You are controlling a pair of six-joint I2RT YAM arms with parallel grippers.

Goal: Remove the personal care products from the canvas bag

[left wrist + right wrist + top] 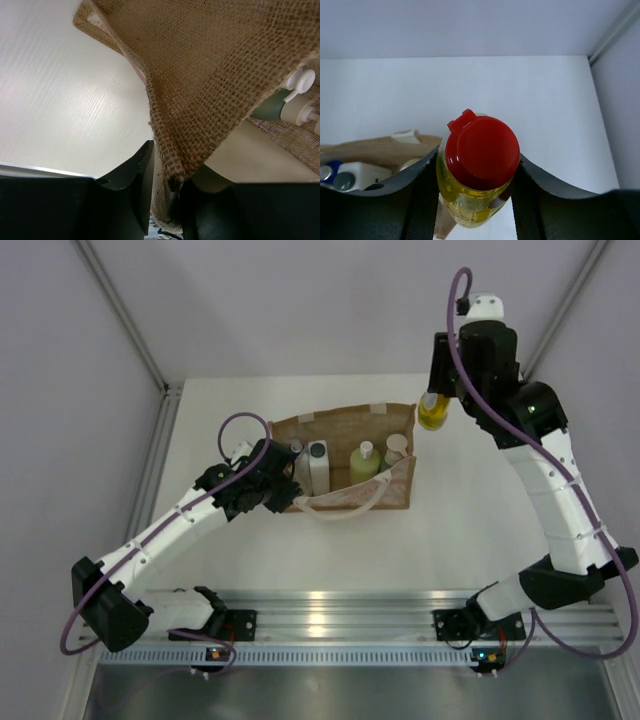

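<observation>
White table (300, 550); right arm (560, 500) raised, fingers (420, 200) clamping yellow bottle (480, 155).

Access check, directions taken from the canvas bag (340, 495).
- The mouth is crowded by four standing bottles (318, 468); a gap about a bottle wide is seen in the middle, between the white and green ones.
- The handle loop (345, 511) is draped along the 6 o'clock rim.
- 9 o'clock is blocked by the left tool (167, 175), clamped on the bag edge.
- 1 o'clock is taken by the right tool (477, 185), which grips the yellow bottle (432, 412).
- The counter (480, 510) is seen bare at 3, 6 and 12 o'clock.
</observation>
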